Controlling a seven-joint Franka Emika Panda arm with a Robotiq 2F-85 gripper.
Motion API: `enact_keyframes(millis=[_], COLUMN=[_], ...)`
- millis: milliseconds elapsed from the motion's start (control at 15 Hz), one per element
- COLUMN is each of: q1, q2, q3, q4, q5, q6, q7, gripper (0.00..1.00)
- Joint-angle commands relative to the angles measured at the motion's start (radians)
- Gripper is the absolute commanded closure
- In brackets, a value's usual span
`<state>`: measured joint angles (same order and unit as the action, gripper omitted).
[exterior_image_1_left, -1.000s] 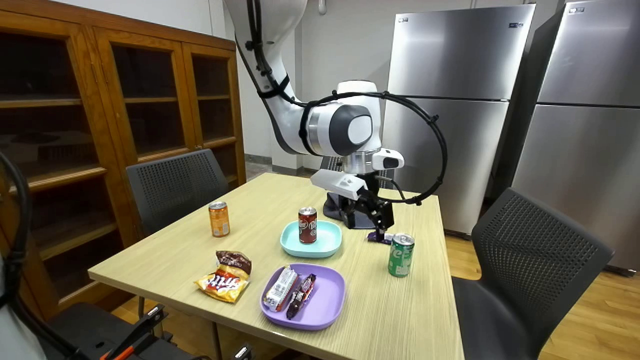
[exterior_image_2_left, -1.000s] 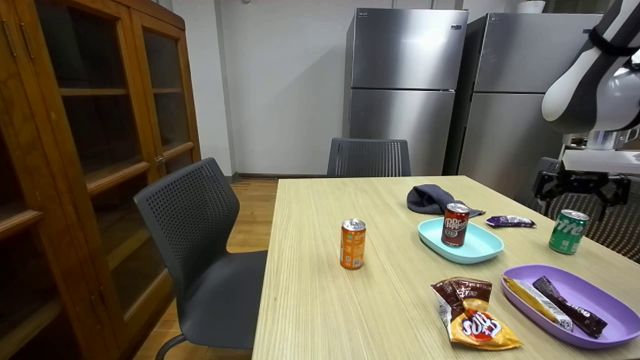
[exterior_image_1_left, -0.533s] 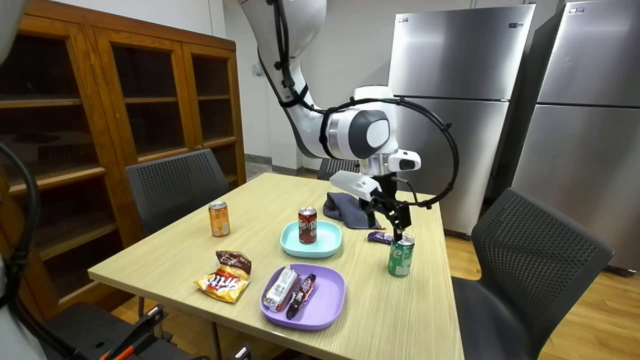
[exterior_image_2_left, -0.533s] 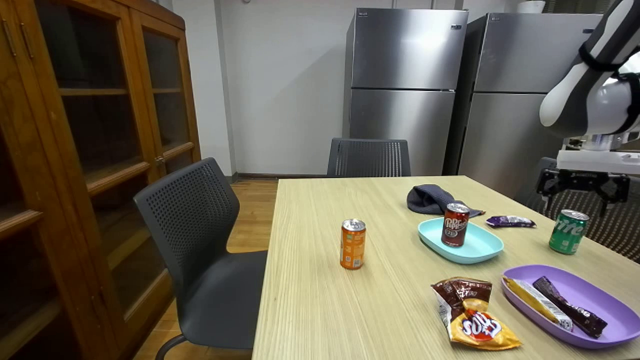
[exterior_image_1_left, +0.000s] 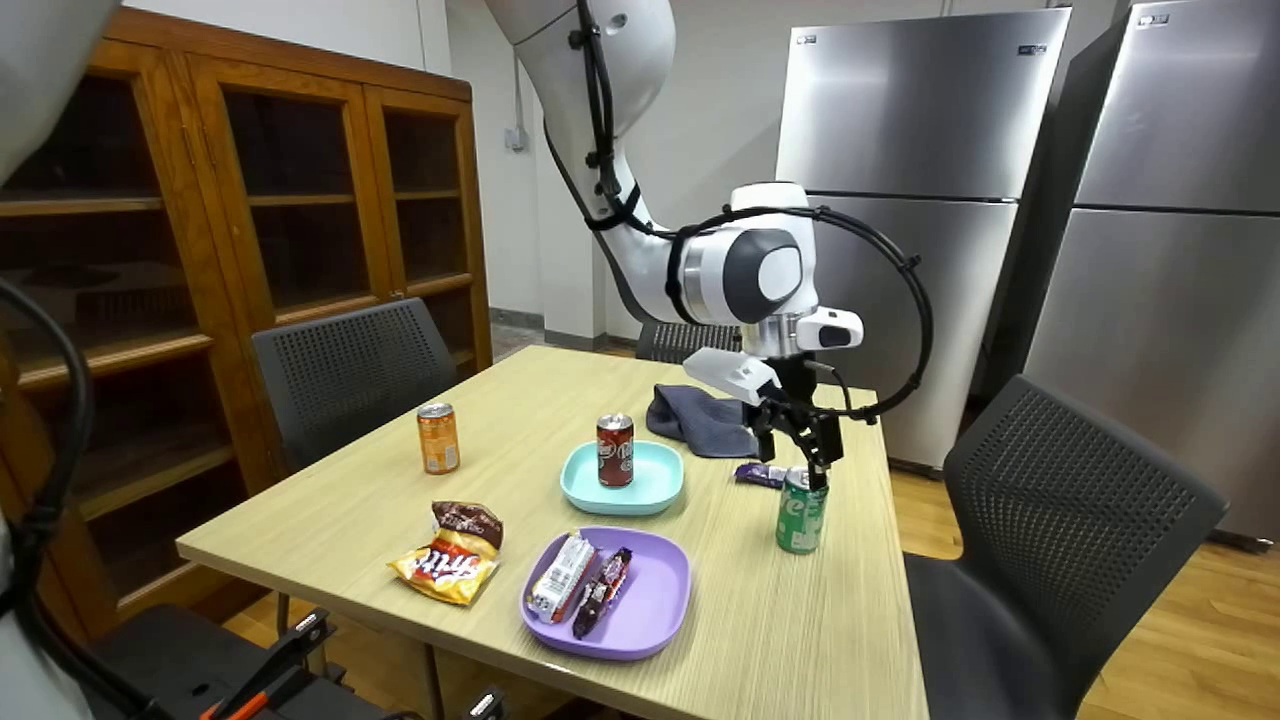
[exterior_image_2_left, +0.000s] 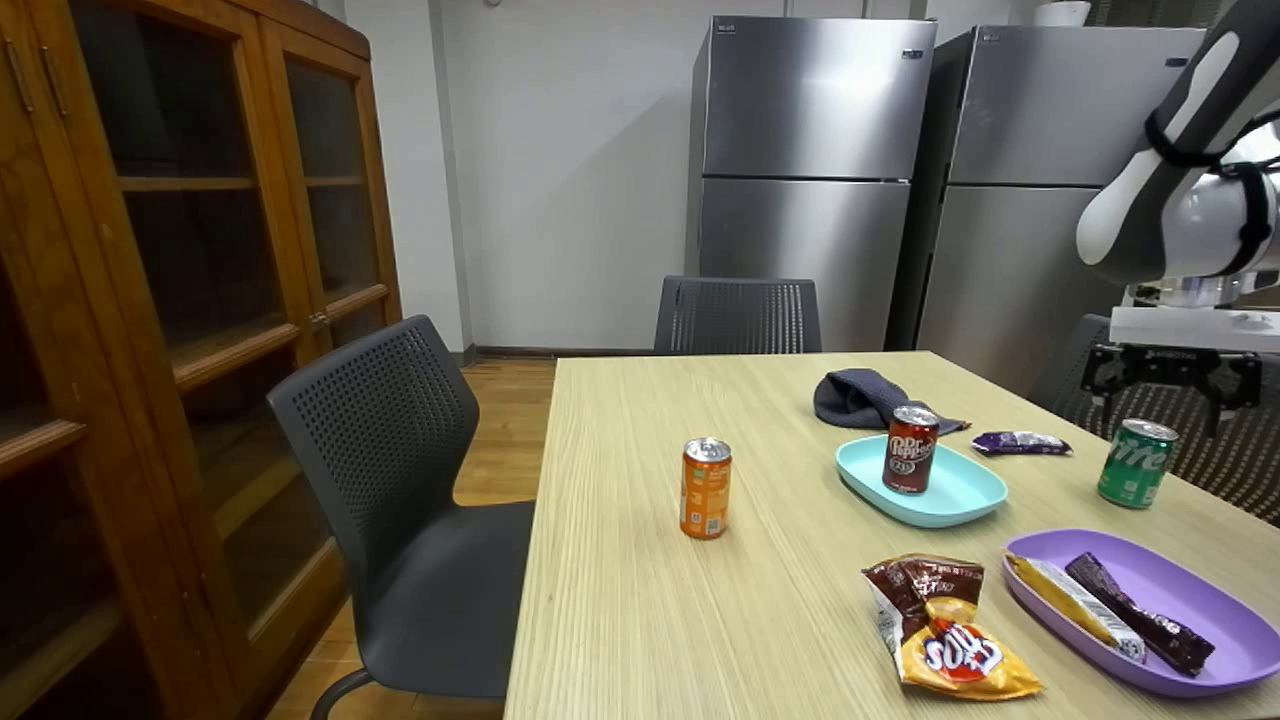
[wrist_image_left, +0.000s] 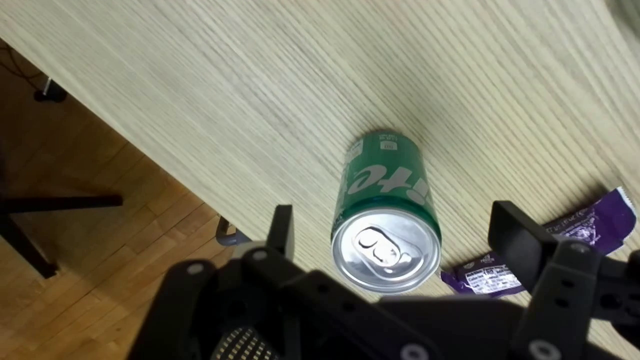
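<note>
My gripper (wrist_image_left: 397, 232) stands open with nothing held. In the wrist view, the silver lid of an upright green can (wrist_image_left: 390, 187) shows between the spread fingers, with gaps on both sides. An exterior view has the gripper (exterior_image_1_left: 792, 465) low over the table, one fingertip overlapping the top of the green can (exterior_image_1_left: 800, 525). Seen from elsewhere, the gripper (exterior_image_2_left: 1160, 412) hangs just above and behind the green can (exterior_image_2_left: 1135, 465); I cannot tell whether they touch. A purple wrapped bar (wrist_image_left: 492, 277) lies beside the can, partly hidden by the right finger (wrist_image_left: 517, 240).
A dark red can (exterior_image_1_left: 615, 455) stands on a teal plate (exterior_image_1_left: 665, 490). A purple plate (exterior_image_1_left: 665, 600) holds two wrapped bars. Also on the table are an orange can (exterior_image_1_left: 438, 440), a chip bag (exterior_image_1_left: 455, 560) and a dark cloth (exterior_image_1_left: 700, 420). Chairs surround the table.
In an exterior view, the gripper has moved right, from over the purple bar to the green can. It has stayed open. The objects on the table have not moved.
</note>
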<state>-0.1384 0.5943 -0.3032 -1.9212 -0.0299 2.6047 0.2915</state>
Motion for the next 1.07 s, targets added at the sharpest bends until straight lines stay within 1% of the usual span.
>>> enact_keyframes(millis=[0, 667, 1000], q1=[-0.01, -0.017, -0.021], q2=[0.042, 0.133, 0.163], q3=[0.002, 0.004, 0.004], q4=[0.075, 0.188, 0.224], q5=[0.015, 0.035, 0.043], q6=[-0.061, -0.117, -0.132], q7=[0.028, 0.065, 0.072], gripper=[0.0, 0.0, 0.0])
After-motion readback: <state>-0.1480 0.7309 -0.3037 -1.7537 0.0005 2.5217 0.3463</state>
